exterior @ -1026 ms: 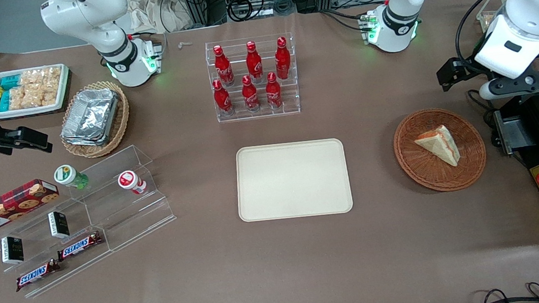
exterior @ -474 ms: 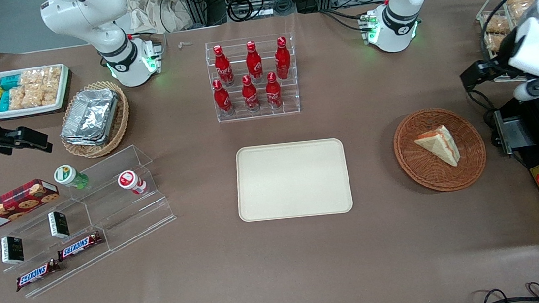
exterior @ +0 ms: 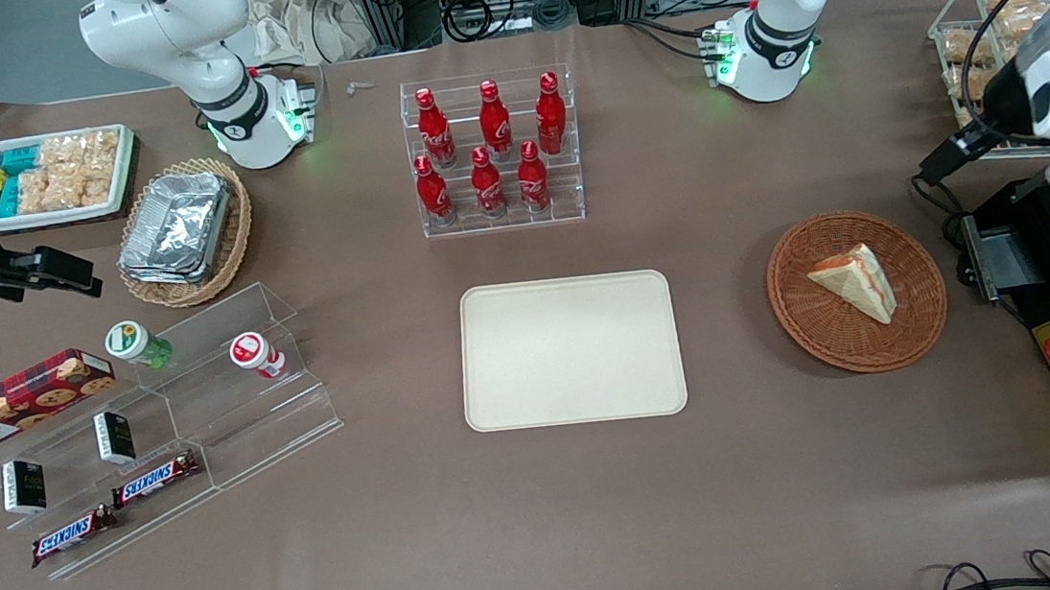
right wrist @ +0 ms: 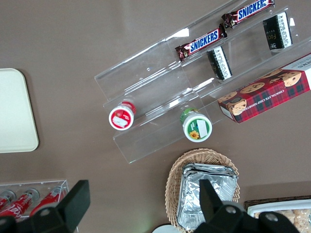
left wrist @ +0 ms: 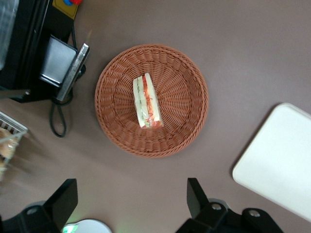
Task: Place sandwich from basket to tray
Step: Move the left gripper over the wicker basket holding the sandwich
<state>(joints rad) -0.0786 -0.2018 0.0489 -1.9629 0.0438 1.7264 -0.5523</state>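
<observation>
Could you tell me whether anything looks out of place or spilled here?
Nothing stands out: the sandwich lies in the basket, the tray sits bare, and the open claw hovers above the basket.

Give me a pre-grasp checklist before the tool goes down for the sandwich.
1. Sandwich lying in basket, nothing on it: ok.
2. Tool open: ok.
3. Tool holding nothing: ok.
4. Tool centred over sandwich: not yet, and it still sits high above the basket.
5. Tray bare, ready to take the sandwich: ok.
6. Table between basket and tray free of objects: ok.
</observation>
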